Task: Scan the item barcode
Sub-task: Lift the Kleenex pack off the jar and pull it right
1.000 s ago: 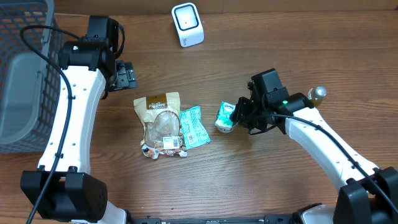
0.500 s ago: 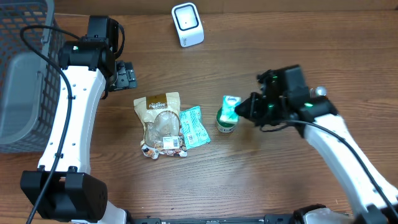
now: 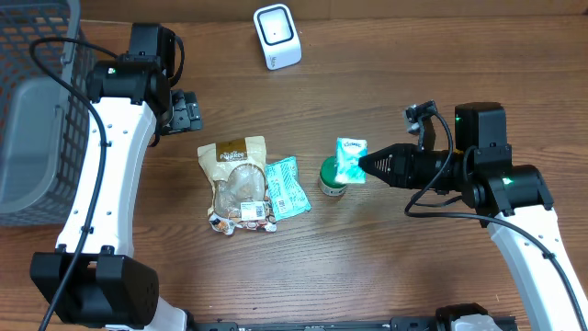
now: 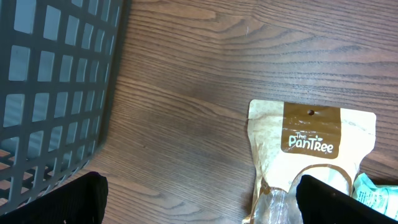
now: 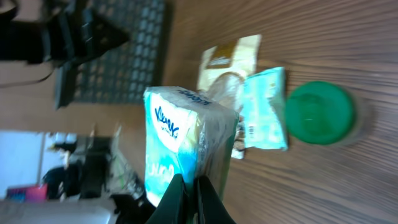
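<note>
**Right claw (image 3: pixel 366 165) and Kleenex tissue pack (image 3: pixel 350 158), overhead view.** A second earlier the claw was bent down over the pack, which lay low against the green-lidded tub (image 3: pixel 331 177). Since then the wrist has swung out to the robot's right and levelled. The pack now stands at the claw's tip, apparently lifted clear of the tub and the table (image 3: pixel 413 267). The pick-up therefore looks complete. What remains, by judgement, is to carry the pack to the white scanner (image 3: pixel 277 35) and turn its barcode toward the scanner. The scanner stands well apart from the claw, farther from the robot and toward its left. No barcode can be made out on the faces shown.

**Right claw, wrist view (image 5: pixel 186 186).** The jaws are fully closed, pinching the thin lower seam of the pack (image 5: pixel 186 146), whose body rises beyond the fingertips. Past the pack lie the tub's green lid (image 5: pixel 320 113), a mint-green packet (image 5: pixel 264 109) and the PanTree pouch (image 5: pixel 229 59), none of them touched.

**Left claw (image 3: pixel 186 112).** The jaws are spread to their widest and hold nothing. The pouch (image 4: pixel 311 162) lies just ahead of the claw and the grey basket (image 4: pixel 56 81) to one side.
</note>
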Controlling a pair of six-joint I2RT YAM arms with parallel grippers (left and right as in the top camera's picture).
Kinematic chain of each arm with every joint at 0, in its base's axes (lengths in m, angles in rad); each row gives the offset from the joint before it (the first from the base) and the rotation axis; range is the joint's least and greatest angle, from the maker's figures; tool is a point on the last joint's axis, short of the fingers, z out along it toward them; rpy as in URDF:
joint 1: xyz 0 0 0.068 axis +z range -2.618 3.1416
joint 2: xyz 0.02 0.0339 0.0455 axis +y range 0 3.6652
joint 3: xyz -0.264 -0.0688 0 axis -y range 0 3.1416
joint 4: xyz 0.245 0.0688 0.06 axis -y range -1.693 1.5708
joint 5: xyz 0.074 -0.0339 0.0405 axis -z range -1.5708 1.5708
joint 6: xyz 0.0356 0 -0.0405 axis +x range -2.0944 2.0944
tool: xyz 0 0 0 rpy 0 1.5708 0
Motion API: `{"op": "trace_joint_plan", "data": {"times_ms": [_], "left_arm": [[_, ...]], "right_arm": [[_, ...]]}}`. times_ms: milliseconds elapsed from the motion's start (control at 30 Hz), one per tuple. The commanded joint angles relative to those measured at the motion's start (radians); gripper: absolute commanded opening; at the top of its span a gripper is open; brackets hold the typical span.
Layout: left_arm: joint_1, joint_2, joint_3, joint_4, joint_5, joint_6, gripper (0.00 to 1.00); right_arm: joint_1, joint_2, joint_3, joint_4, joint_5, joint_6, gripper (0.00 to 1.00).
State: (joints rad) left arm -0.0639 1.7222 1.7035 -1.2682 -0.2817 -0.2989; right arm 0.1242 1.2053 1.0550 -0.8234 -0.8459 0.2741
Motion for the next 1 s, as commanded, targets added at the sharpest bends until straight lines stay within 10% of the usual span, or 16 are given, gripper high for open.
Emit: {"op": "trace_joint_plan", "data": {"times_ms": [0, 967], "left_arm": [[0.005, 0.004, 0.014, 0.001, -0.013, 0.007, 1.00], [0.005, 0.004, 0.014, 0.001, -0.013, 0.007, 1.00]], "right_arm": [[-0.003, -0.019, 0.027, 0.006, -0.163, -0.089, 0.04], [-0.003, -0.019, 0.027, 0.047, -0.310, -0.149, 0.04]]}}
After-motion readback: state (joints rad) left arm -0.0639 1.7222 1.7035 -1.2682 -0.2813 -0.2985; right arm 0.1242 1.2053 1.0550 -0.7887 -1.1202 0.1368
